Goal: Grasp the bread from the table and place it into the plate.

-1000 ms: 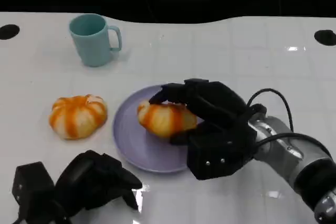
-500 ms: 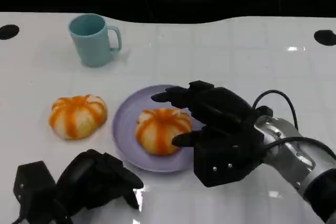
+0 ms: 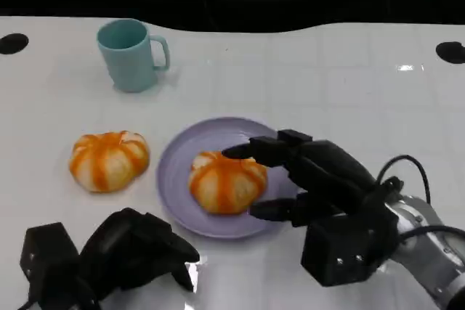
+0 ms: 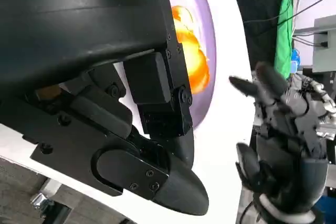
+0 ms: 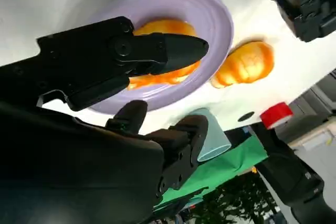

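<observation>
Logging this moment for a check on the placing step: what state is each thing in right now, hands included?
bread on the plate: lying in the plate, released.
plate: flat on the table, holding one bread.
second bread: on the table, beside the plate, untouched.
cup: upright, apart from the rest.
right hand: fingers spread, holding nothing, beside the bread.
left hand: fingers curled in, holding nothing.

Head view bright, even overhead light. White table [image 3: 327,70] glossy w/ small glare spots at far right & near the left hand [image 3: 138,252]. Shadows soft, short, under mug [image 3: 131,54] & plate [image 3: 174,179]. Far background black. Wrist views: black shells close up, soft-focus, little detail; table nearly blown out white; bread [image 5: 163,51] orange oversaturated, edges stretched.
</observation>
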Controlling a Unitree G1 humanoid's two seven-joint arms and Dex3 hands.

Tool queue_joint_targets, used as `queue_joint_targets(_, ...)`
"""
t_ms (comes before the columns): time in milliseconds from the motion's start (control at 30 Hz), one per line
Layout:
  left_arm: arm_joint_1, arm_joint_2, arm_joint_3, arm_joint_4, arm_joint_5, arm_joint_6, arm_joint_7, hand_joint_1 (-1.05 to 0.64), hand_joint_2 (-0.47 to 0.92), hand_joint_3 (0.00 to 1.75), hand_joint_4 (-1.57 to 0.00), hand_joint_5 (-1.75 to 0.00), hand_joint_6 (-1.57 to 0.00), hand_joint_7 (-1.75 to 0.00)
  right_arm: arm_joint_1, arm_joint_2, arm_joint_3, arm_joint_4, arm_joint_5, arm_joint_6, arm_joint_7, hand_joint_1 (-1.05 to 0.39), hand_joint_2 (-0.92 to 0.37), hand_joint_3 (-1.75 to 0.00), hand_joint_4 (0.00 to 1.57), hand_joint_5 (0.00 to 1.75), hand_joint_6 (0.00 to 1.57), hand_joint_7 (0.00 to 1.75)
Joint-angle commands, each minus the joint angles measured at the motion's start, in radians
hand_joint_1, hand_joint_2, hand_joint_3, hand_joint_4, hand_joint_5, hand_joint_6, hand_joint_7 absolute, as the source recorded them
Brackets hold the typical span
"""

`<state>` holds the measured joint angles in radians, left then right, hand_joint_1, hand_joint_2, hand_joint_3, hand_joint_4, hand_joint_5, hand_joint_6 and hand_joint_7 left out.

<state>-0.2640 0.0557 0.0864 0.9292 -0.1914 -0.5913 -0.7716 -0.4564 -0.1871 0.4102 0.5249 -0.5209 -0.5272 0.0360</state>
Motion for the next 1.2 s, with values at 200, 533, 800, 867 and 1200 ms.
queue_joint_targets(200,-0.002,0.015,0.001,-0.007,-0.002,0.011,0.008,-1.05,0.85,0.00,-1.25,-0.89,-1.57,-0.05,0.117,-0.035,-0.092,-0.102,0.132,-0.071,0.017,-0.55,-0.92,-0.25,0.52,1.33,0.56,0.74)
queue_joint_targets(533,-0.008,0.015,0.002,0.005,0.001,-0.012,0.008,-1.05,0.85,0.00,-1.25,-0.89,-1.56,-0.04,0.188,-0.059,-0.132,-0.180,0.208,-0.089,0.084,-0.48,-0.92,-0.25,0.71,1.75,0.54,1.24)
queue_joint_targets(800,-0.013,0.017,0.004,0.008,-0.003,-0.002,0.003,-1.05,0.85,0.00,-1.26,-0.90,-1.56,-0.05,0.261,-0.088,-0.162,-0.221,0.233,-0.120,0.105,-0.50,-0.92,-0.28,0.70,1.75,0.60,1.55)
queue_joint_targets(867,-0.012,0.016,0.003,0.005,-0.003,0.002,0.004,-1.05,0.85,0.00,-1.26,-0.90,-1.57,-0.05,0.280,-0.093,-0.166,-0.237,0.246,-0.120,0.118,-0.51,-0.92,-0.30,0.72,1.75,0.64,1.59)
queue_joint_targets(1200,-0.013,0.016,0.001,-0.002,0.000,0.012,0.011,-1.05,0.85,0.00,-1.26,-0.90,-1.57,-0.04,0.399,-0.111,-0.198,-0.342,0.257,-0.069,0.136,-0.48,-0.92,-0.28,0.83,1.75,0.67,1.68)
